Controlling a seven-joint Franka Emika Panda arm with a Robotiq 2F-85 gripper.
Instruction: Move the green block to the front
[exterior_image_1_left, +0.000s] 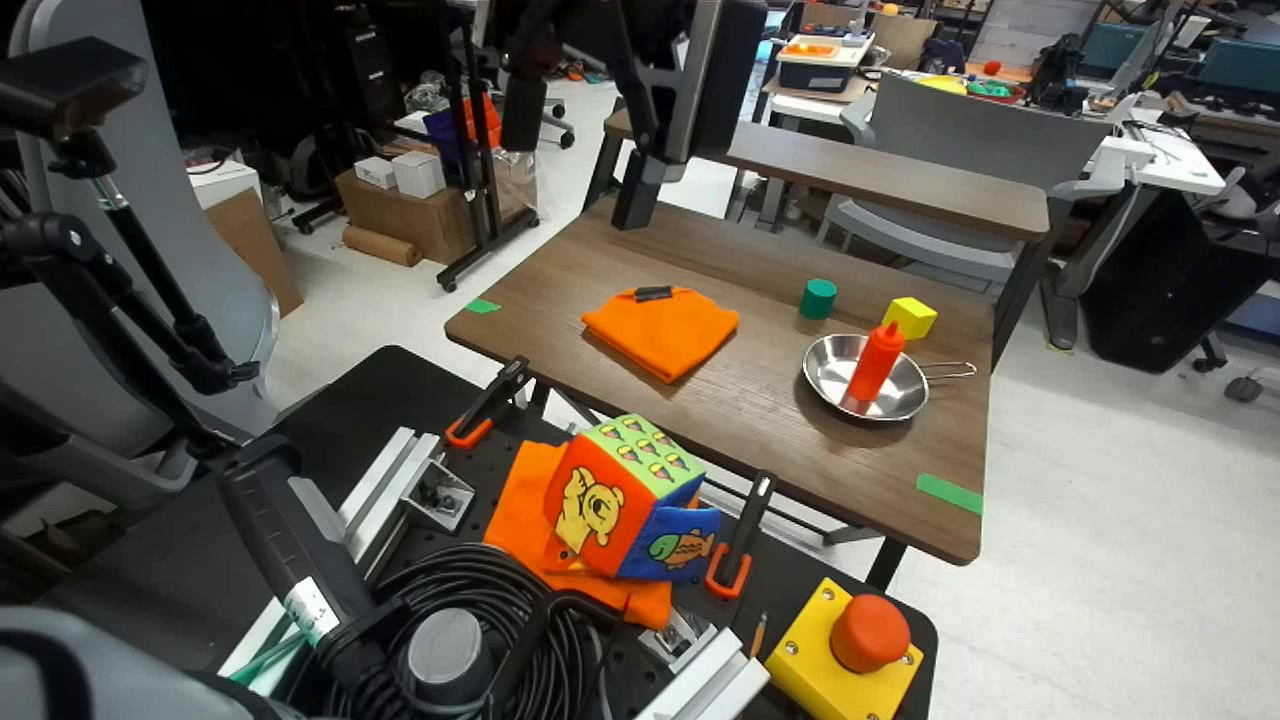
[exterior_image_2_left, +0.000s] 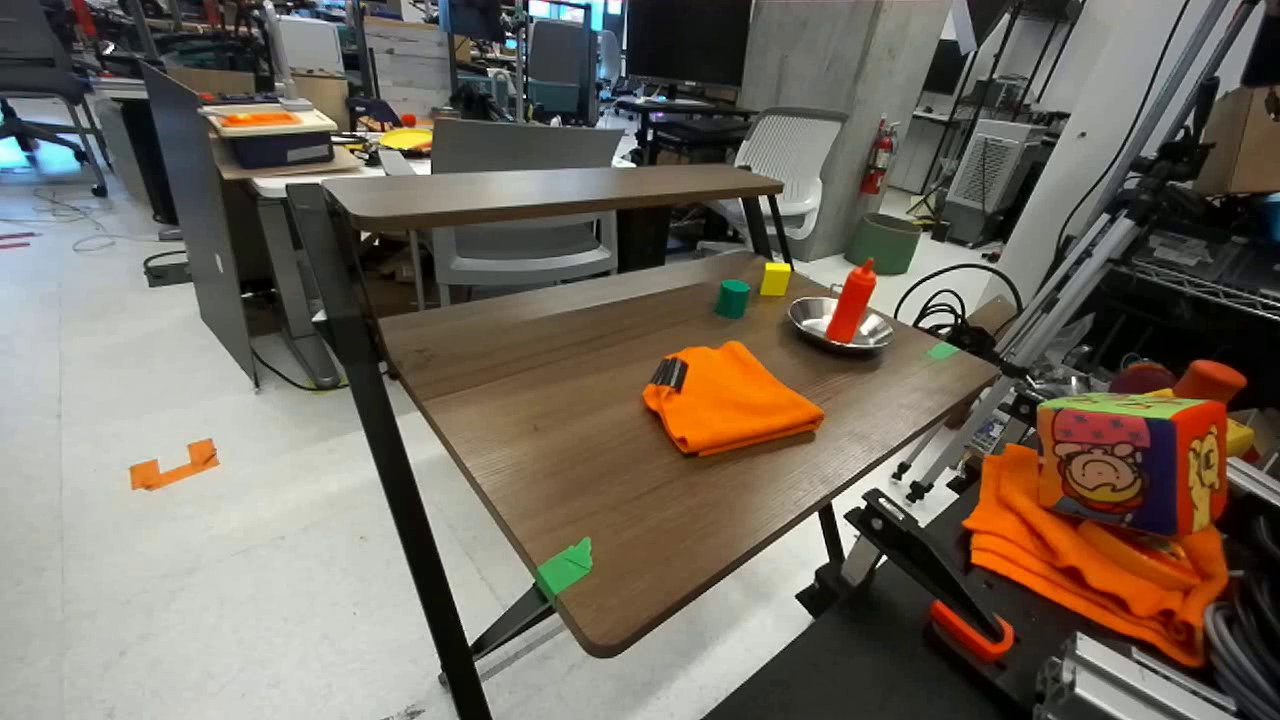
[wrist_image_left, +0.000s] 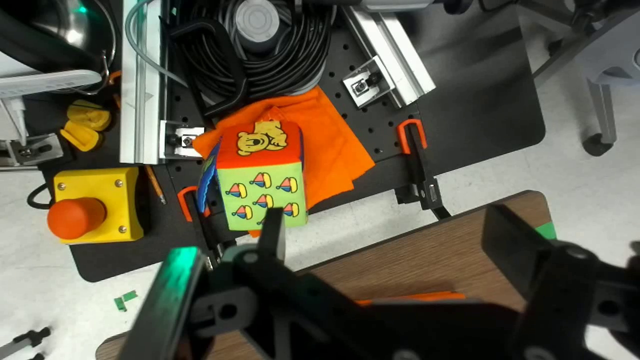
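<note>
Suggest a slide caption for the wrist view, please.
Open tool in the foreground; beyond it, a bear-printed cube on orange cloth beside coiled cable.

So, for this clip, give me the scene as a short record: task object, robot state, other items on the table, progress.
Task object: green block, on the table, apart from the yellow block
Robot state: gripper raised, jaws wide apart, holding nothing
Cookware: metal pan with a red bottle in it
Fabric: folded orange cloth
Markers: green tape strips by the table's edges
Progress: green block not yet grasped
Unclear: which edge counts as front
</note>
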